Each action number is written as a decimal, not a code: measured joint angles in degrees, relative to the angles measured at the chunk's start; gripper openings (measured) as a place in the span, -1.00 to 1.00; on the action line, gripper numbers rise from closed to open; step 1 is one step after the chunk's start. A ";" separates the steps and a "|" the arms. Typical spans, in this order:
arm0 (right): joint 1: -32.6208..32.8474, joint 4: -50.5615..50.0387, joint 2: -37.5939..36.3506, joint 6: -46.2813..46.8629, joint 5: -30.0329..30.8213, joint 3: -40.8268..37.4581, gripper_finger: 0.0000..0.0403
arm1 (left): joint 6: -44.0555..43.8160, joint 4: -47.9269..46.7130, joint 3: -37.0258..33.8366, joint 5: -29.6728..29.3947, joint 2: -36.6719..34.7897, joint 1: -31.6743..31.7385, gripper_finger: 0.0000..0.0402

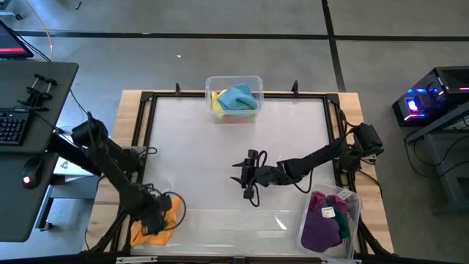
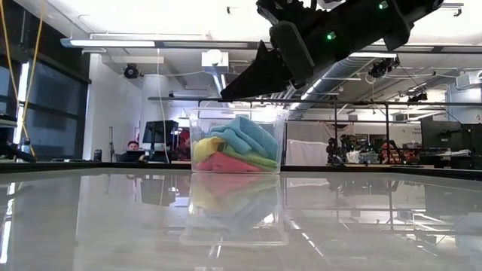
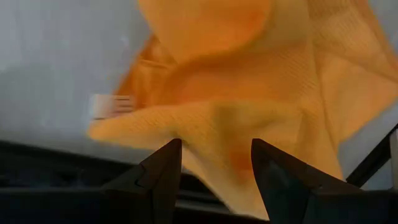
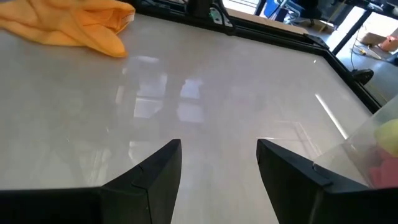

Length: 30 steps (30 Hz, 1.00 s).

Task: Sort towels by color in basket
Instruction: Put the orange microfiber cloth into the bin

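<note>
An orange towel (image 1: 150, 227) lies crumpled at the table's near left corner. My left gripper (image 1: 163, 213) is right over it. In the left wrist view the open fingers of my left gripper (image 3: 214, 143) stand on either side of a fold of the orange towel (image 3: 249, 81). My right gripper (image 1: 242, 178) hangs open above the bare middle of the table and holds nothing; its wrist view shows the right gripper (image 4: 217, 155) over the table and the orange towel (image 4: 68, 28) farther off. Teal, yellow and pink towels (image 1: 236, 99) fill the far basket. Purple and magenta towels (image 1: 326, 220) lie in the near right basket. My left gripper is open over the orange towel, pointing down at it. A fold of the cloth (image 3: 217, 155) reaches between the fingertips. I cannot tell whether the fingers touch it.
A clear basket (image 1: 256, 82) stands at the middle of the far edge and shows again as the basket (image 2: 280, 128) in the low view. A second clear basket (image 1: 353, 202) sits at the near right corner. A black frame (image 1: 146, 117) borders the table. The middle of the table is bare.
</note>
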 joint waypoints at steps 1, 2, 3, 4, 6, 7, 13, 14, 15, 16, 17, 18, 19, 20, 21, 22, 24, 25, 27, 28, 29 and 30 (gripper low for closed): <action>0.00 -0.04 0.00 -0.24 -0.02 0.00 0.02 | -0.82 1.32 -0.42 0.01 0.40 -0.89 -0.10; -0.02 -0.18 0.00 -0.55 0.00 0.00 0.02 | -1.31 2.97 -1.05 -0.01 0.74 -1.60 -0.10; -0.02 -0.21 0.00 -0.63 0.00 0.00 0.02 | -1.50 4.57 -1.86 -0.04 1.07 -2.03 -0.10; -0.02 -0.33 0.00 -0.62 0.00 0.00 0.02 | -1.55 6.18 -2.71 -0.16 1.43 -2.20 -0.10; -0.02 -0.75 0.00 -0.35 0.00 0.00 0.02 | -2.54 9.48 -4.88 -0.20 2.09 -2.21 -0.12; -0.01 -1.25 0.00 -0.02 0.00 0.01 0.02 | -2.90 11.07 -6.20 -0.14 2.44 -2.04 -0.16; 1.74 -5.82 -0.04 1.83 0.03 0.02 0.02 | 4.24 14.24 -9.86 -1.40 3.90 0.63 -0.59; 2.26 -6.10 -0.04 1.92 0.03 0.02 0.02 | 6.55 13.86 -9.94 -2.89 3.80 1.75 -0.69; 2.85 -6.29 -0.04 2.05 0.03 0.02 0.02 | 9.19 13.66 -9.95 -4.85 3.74 3.18 -0.79; 3.41 -6.57 -0.04 2.34 0.03 0.02 0.02 | 12.02 13.63 -9.99 -6.96 3.71 4.85 -0.88; 3.89 -6.75 -0.04 2.38 0.03 0.02 0.02 | 15.01 13.80 -9.99 -9.71 3.55 6.61 -0.93; 4.33 -6.71 -0.04 2.34 0.03 0.02 0.02 | 17.81 14.33 -10.04 -12.93 3.36 8.38 -0.95; 4.80 -6.68 -0.04 2.08 0.03 0.02 0.02 | 21.05 15.34 -10.18 -15.60 3.31 10.35 -0.95; 5.21 -6.68 -0.18 1.84 0.04 0.02 0.02 | 24.99 16.68 -10.31 -18.06 3.26 12.44 -0.94; 5.64 -6.81 -0.39 1.49 0.16 0.02 0.02 | 28.84 18.17 -10.45 -20.08 3.12 14.31 -0.94; 6.06 -6.90 -0.60 1.44 0.51 0.02 0.02 | 32.71 20.20 -10.59 -22.79 3.09 16.39 -0.94; 6.74 -7.51 -1.25 1.37 1.17 0.04 0.02 | 41.14 25.10 -10.63 -26.96 3.17 20.87 -0.97; 7.01 -8.16 -1.44 1.44 1.46 0.04 0.02 | 45.70 27.93 -10.73 -28.47 3.23 23.06 -0.98; 7.21 -8.96 -1.74 2.50 1.51 0.04 0.02 | 55.40 36.67 -11.14 -29.02 3.64 27.78 -0.99; 7.21 -9.37 -1.81 3.25 1.52 0.04 0.02 | 60.53 42.12 -11.33 -28.61 3.97 30.05 -0.99; 7.18 -9.44 -1.81 4.11 1.53 0.04 0.02 | 65.39 47.47 -11.47 -27.87 4.31 32.26 -0.99; 7.14 -9.79 -1.81 4.80 1.51 0.04 0.02 | 70.08 52.71 -11.59 -26.48 4.66 34.34 -0.99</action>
